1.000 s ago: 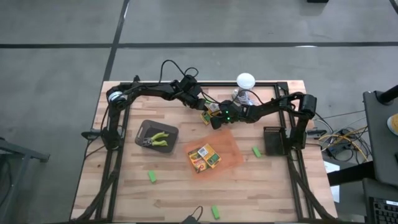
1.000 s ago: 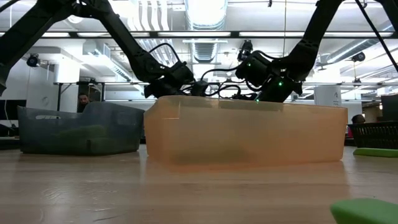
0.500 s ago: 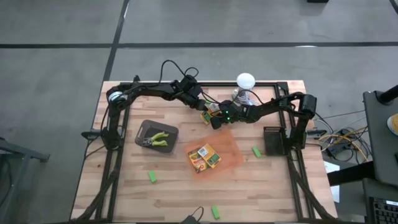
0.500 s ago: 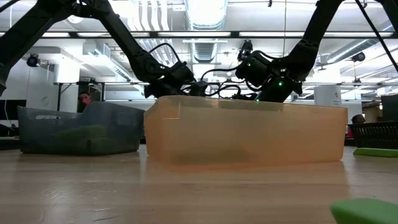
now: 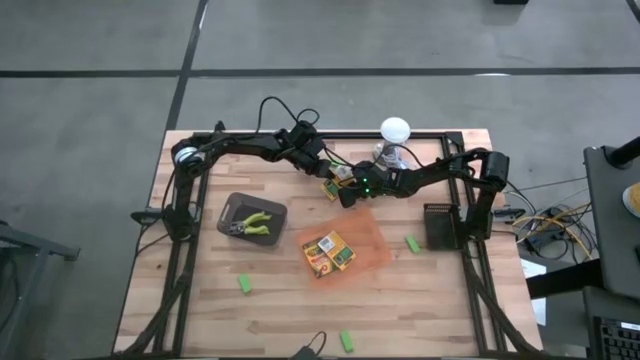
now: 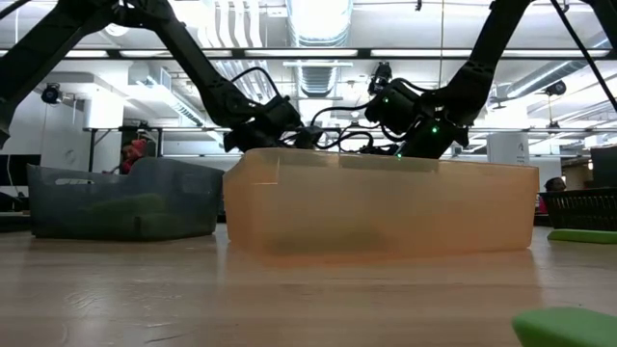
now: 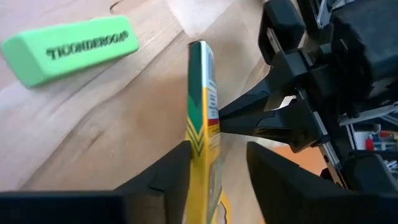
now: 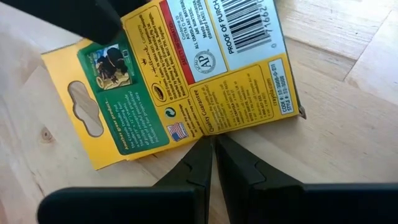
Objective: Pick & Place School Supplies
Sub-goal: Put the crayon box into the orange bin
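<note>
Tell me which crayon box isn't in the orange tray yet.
The crayon box between the two grippers, behind the orange tray, near the lamp. It stands between the left gripper's jaws; the two other boxes lie inside the tray.

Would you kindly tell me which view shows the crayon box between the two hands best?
The right wrist view: the crayon box shows its printed back. Left wrist view shows only its edge; high view, a speck; low view hides it.
</note>
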Action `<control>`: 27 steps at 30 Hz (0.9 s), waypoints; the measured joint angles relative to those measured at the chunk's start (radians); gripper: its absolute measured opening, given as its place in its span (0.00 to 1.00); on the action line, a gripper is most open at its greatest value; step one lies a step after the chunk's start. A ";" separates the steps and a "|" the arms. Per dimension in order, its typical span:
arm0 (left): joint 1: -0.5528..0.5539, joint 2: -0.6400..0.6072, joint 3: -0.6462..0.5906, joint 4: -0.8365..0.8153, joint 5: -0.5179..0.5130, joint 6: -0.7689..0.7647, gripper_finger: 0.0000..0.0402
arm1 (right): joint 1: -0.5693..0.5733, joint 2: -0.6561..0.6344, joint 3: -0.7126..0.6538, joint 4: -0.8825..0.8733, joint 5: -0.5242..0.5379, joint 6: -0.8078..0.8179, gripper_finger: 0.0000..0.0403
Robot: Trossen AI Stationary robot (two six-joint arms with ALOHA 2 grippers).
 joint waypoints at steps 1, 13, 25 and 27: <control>0.000 0.000 0.000 -0.001 0.000 -0.009 0.44 | 0.000 0.000 0.000 0.000 0.000 0.000 0.07; -0.001 0.001 0.000 -0.013 0.056 -0.019 0.62 | 0.000 0.000 0.000 -0.001 0.000 0.000 0.07; -0.014 -0.001 0.000 -0.003 0.216 0.014 0.61 | 0.000 0.000 0.000 0.000 0.001 0.000 0.07; -0.017 -0.001 0.000 -0.003 0.209 0.016 0.61 | 0.000 0.000 0.000 0.000 0.001 0.001 0.07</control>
